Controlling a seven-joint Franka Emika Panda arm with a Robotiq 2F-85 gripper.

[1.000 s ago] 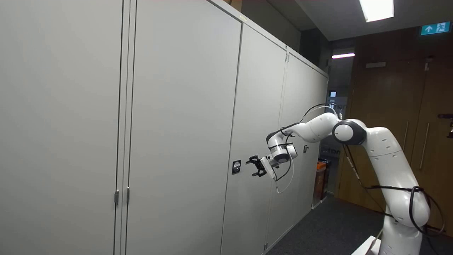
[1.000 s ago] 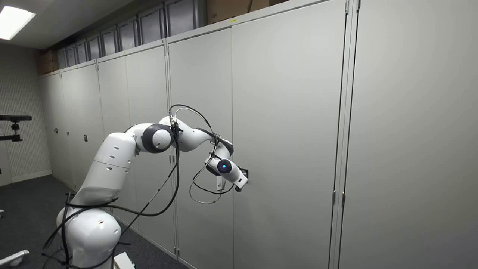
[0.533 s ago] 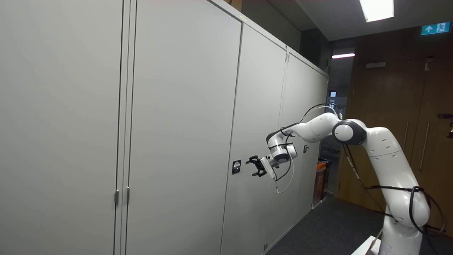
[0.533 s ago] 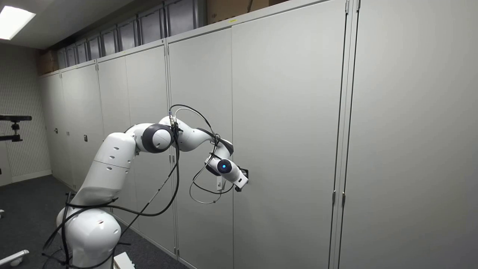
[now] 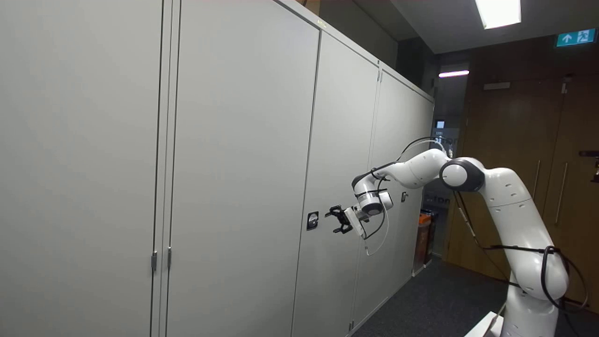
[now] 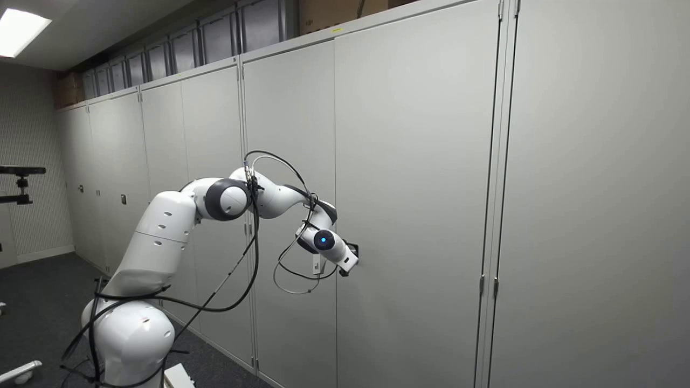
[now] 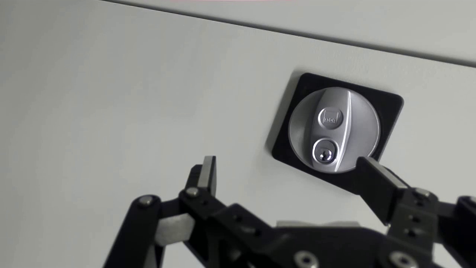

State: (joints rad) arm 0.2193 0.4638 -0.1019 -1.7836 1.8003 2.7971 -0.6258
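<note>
A round silver turn knob (image 7: 357,123) with a keyhole sits on a square black plate (image 7: 388,106), fixed to a light grey cabinet door (image 7: 148,93). My black gripper (image 7: 286,159) stands open in front of that door, nothing between its fingers. In the wrist view the right finger (image 7: 377,182) overlaps the lower right corner of the plate; the left finger (image 7: 206,175) shows against plain door. An exterior view has the gripper (image 5: 331,223) a short way from the knob (image 5: 312,220), apart from it. Elsewhere the wrist (image 6: 329,245) hides most of the gripper and the knob.
Tall grey cabinets (image 6: 415,161) form a long wall beside the arm. Another door handle (image 5: 404,196) lies farther along, near bins (image 5: 422,234). Cables (image 5: 386,229) loop from the wrist. A camera on a mount (image 6: 21,183) and a white chair foot (image 6: 21,372) stand at one side.
</note>
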